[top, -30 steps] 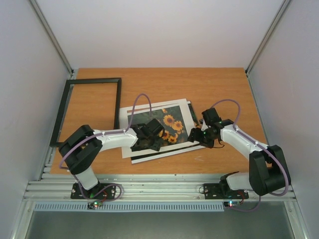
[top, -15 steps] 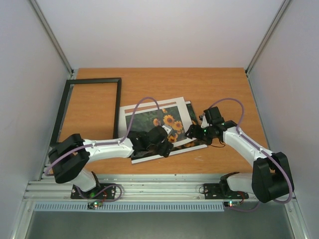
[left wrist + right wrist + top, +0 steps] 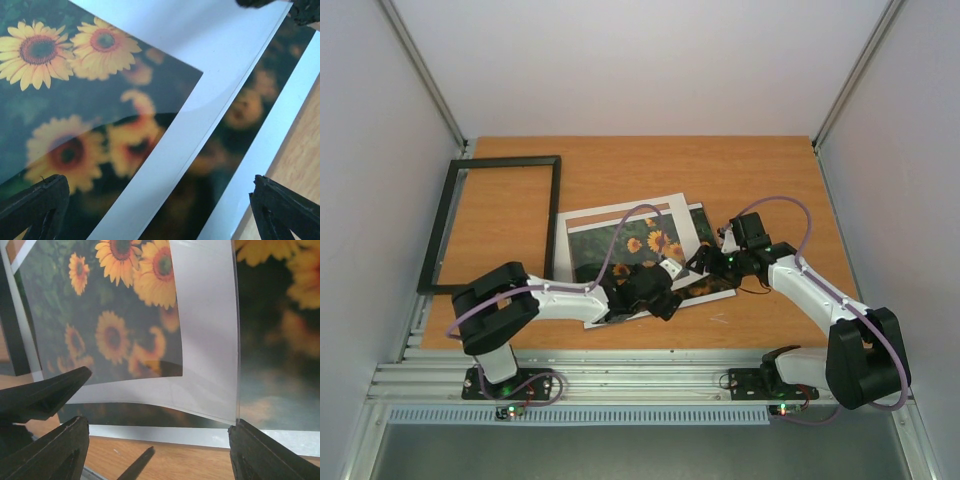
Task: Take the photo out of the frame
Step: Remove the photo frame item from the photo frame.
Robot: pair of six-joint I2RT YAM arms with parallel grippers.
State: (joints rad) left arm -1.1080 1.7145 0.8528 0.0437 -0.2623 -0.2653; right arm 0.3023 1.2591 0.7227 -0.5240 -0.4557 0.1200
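The black frame point(image 3: 556, 215) lies empty on the table at the left. The sunflower photo point(image 3: 638, 244) lies at the middle under a white mat point(image 3: 620, 212) and sticks out past the mat's right edge point(image 3: 240, 115) point(image 3: 280, 340). My left gripper point(image 3: 655, 296) point(image 3: 157, 187) is open, low over the mat's near right corner point(image 3: 210, 40). My right gripper point(image 3: 705, 263) point(image 3: 159, 430) is open, its jaws wide either side of the mat's corner point(image 3: 205, 315) and holding nothing. The left gripper's fingers point(image 3: 40, 395) show at the left of the right wrist view.
The wooden table point(image 3: 760, 170) is walled by grey panels on the left, right and back. An aluminium rail point(image 3: 640, 375) runs along the near edge by the arm bases. The two grippers are close together over the mat's right side.
My left gripper has moved right along the mat's near edge. My right gripper has edged left and farther onto the stack. The mat has shifted slightly left over the photo.
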